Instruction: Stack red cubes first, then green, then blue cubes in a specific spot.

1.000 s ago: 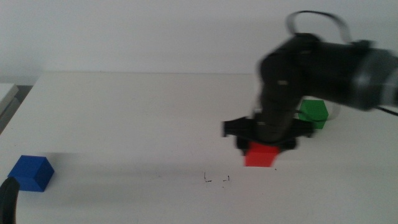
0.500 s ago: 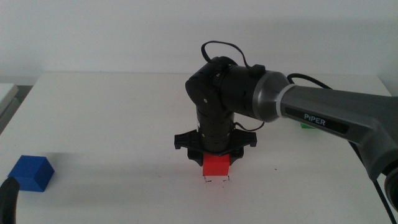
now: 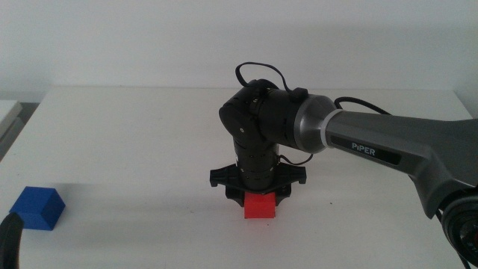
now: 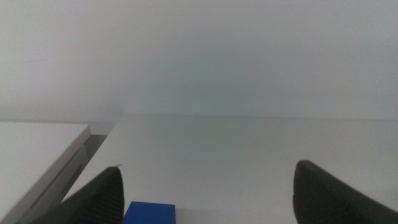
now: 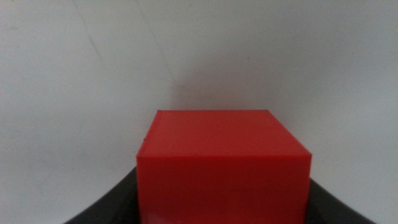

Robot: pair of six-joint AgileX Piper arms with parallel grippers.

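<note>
red cube (image 3: 261,206): sits between the two jaws of the right tool (image 3: 258,196), near the middle of the bench (image 3: 134,142), toward the front edge. Bottom looks down on the bench surface.
right tool: clamped on the red cube from both sides, pointing straight down, arm reaching in from the right. In the right wrist view the cube (image 5: 222,165) fills the gap between the jaws, a dark jaw at each lower side of it.
blue cube (image 3: 38,207): on the bench at the front left, well apart from the red cube. Also visible in the left wrist view (image 4: 149,212), just ahead of the left tool, below its jaws and not touched.
left tool (image 4: 205,208): jaws spread wide, nothing held, waiting raised above the bench at the front-left corner; only a dark tip (image 3: 9,237) shows in the middle view.
green cube: not visible in any view.
containers: none seen.
</note>
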